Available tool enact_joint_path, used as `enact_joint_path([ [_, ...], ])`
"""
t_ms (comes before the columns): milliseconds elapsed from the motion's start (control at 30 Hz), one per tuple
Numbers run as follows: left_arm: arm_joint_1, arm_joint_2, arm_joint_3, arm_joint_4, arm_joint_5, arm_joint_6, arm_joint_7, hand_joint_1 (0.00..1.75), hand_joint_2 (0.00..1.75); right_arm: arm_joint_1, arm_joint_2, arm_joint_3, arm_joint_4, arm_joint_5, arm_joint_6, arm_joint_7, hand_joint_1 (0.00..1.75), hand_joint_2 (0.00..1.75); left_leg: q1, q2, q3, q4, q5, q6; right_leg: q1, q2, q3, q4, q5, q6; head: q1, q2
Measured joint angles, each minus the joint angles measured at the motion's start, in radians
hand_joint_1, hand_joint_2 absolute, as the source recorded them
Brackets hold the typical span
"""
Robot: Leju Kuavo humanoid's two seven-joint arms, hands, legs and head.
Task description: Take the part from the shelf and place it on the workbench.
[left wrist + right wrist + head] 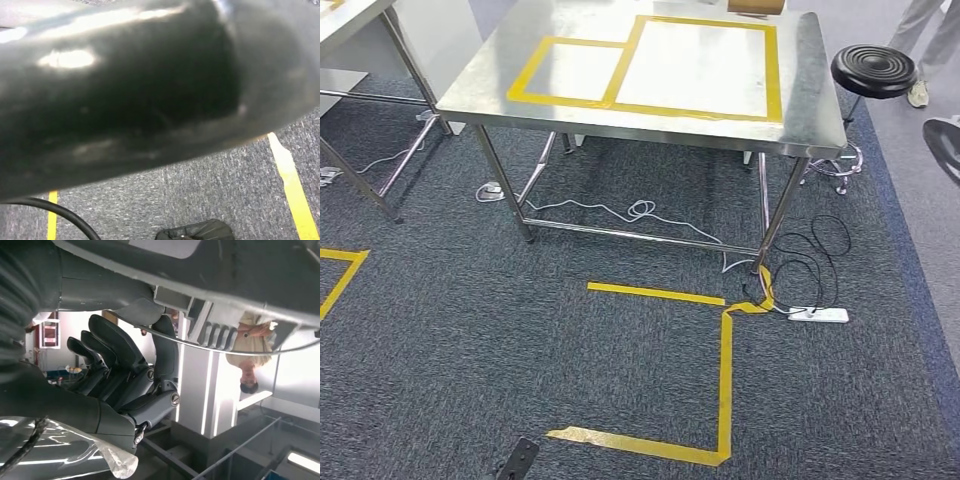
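The robot stands on the grey carpet floor and looks down at a shiny steel desk. Two boxes of yellow tape lie on the desk top, touching side by side: a small tape box toward the left edge and a big tape box that reaches close to the right edge. A brown box sits at the far edge of the desk. Where the part is cannot be told from these pictures. A black round stool stands just beside the desk's right edge, and a person's shoe is on the floor near the stool. Under the desk a white cord curls on the floor. A white power strip lies near the desk's front right leg. Lines of yellow floor tape make a corner on the carpet in front of the desk. In the right wrist view the right hand is half closed: its dark fingers are close together and half bent, the grey thumb lies beside them, and nothing is seen in its hold. Some clear plastic sits close to the hand. A person in a pale shirt stands well apart from it. How the left hand stands cannot be told
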Motion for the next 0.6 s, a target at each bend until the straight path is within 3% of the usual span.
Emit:
enact_joint_path([
  [267,-0.001,0.0,-0.003,0.0,-0.01,0.0,0.005,0.0,0.0,-0.111,0.024,0.131,0.076,0.016,-0.019,-0.002,1.75,1.75,0.0,-0.001,-0.002,0.0,0.0,0.0,0.0,-0.001,-0.002,0.0,0.0,0.0,0.0,0.0],
  [600,-0.002,0.0,-0.003,0.0,-0.023,-0.002,0.007,0.0,0.0,-0.164,0.088,0.237,0.108,0.02,-0.06,-0.001,1.75,1.75,0.0,-0.002,-0.003,0.0,0.0,0.0,0.0,-0.003,-0.002,0.0,0.0,0.0,0.0,0.0],
])
